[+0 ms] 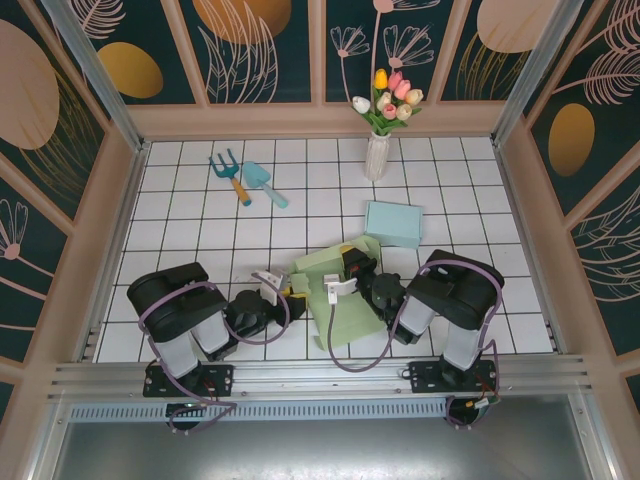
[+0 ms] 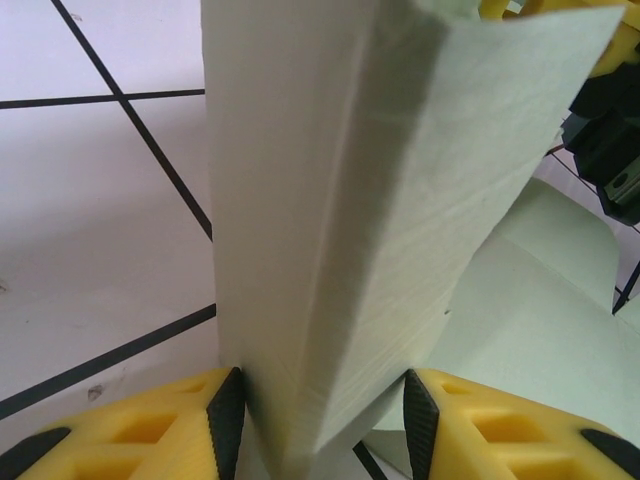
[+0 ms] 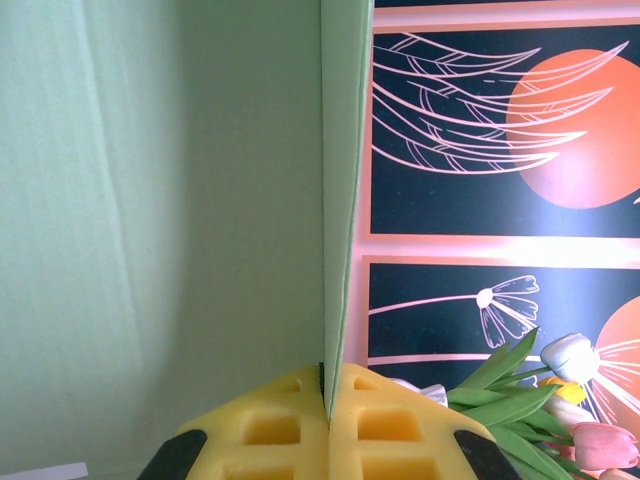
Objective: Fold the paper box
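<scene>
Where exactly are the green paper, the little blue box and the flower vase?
green paper [image 1: 347,318]: view from above, on its flat near panel.
blue box [image 1: 393,223]: view from above, middle of its top face.
flower vase [image 1: 376,156]: view from above, on its white body.

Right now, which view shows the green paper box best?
Top external: the whole paper box shows there, part-folded on the table between both arms. The left wrist view gives a close-up of one folded flap between the left tool's open fingers. The right wrist view has one panel seen edge-on, pinched in the right tool.
</scene>
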